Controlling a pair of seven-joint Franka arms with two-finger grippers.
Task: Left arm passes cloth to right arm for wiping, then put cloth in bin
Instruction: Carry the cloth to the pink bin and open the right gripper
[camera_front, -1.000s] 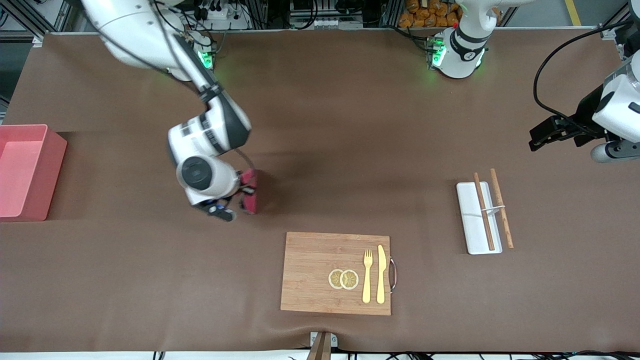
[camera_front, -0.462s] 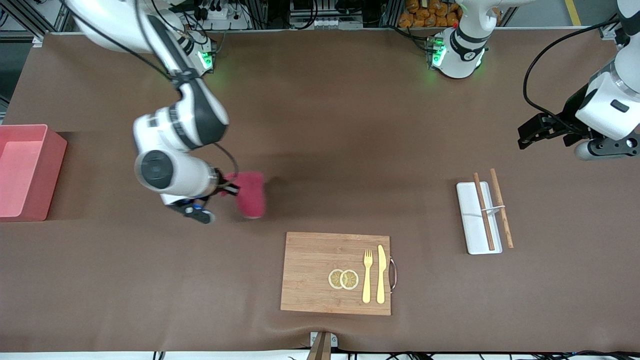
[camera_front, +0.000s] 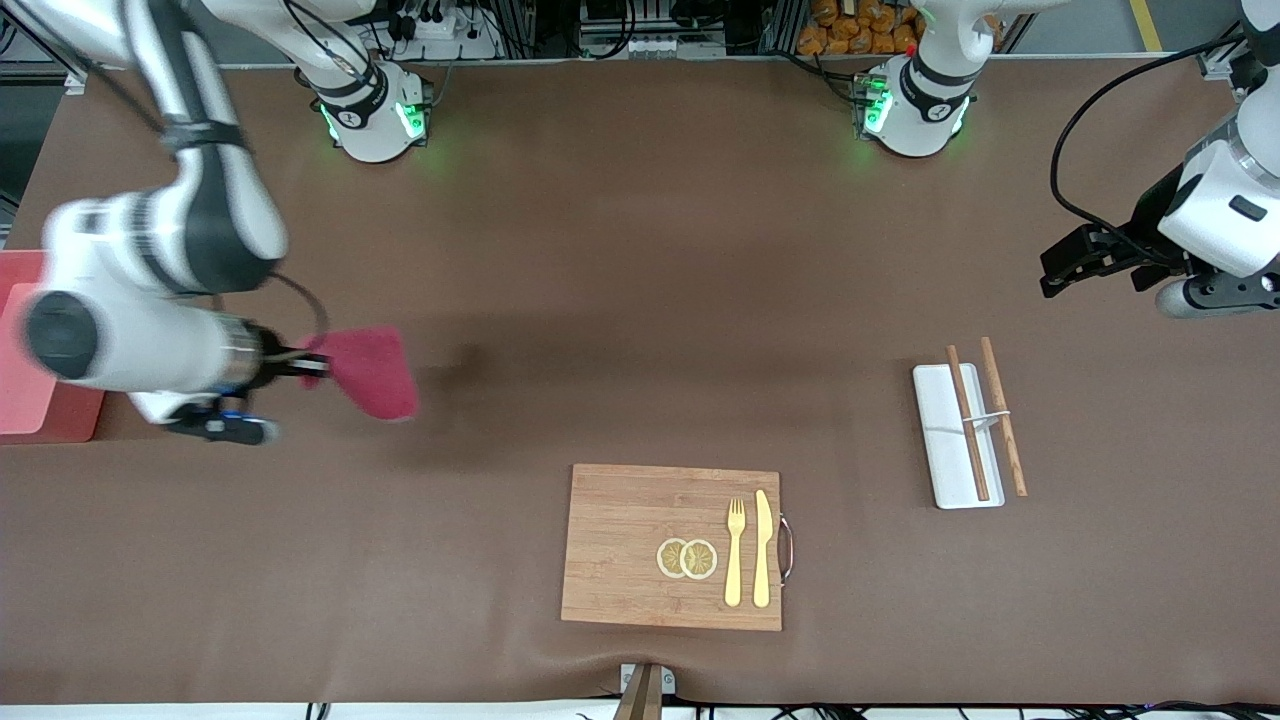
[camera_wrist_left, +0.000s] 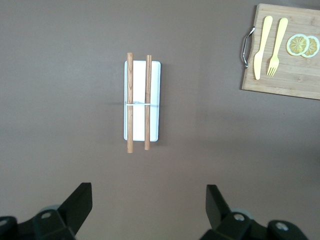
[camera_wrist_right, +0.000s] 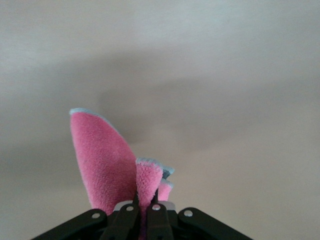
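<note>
Pinched shut on one corner of the crimson-pink cloth (camera_front: 368, 370), the right gripper (camera_front: 300, 365) has swung in the last second from mid-table toward the right arm's end, so the cloth now hangs over bare mat just beside the salmon-pink bin (camera_front: 25, 400) (wiping looks finished; the drop remains). Spread wide and empty, the left gripper (camera_wrist_left: 149, 212) waits above the white tray (camera_wrist_left: 142, 102) with its two wooden chopsticks (camera_wrist_left: 138, 102).

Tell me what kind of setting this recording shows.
Most likely a robotics lab staged as a dining table: a brown-covered table, aluminium framing and cables along the edge by the robots' bases, and props such as a wooden board and a chopstick tray.
</note>
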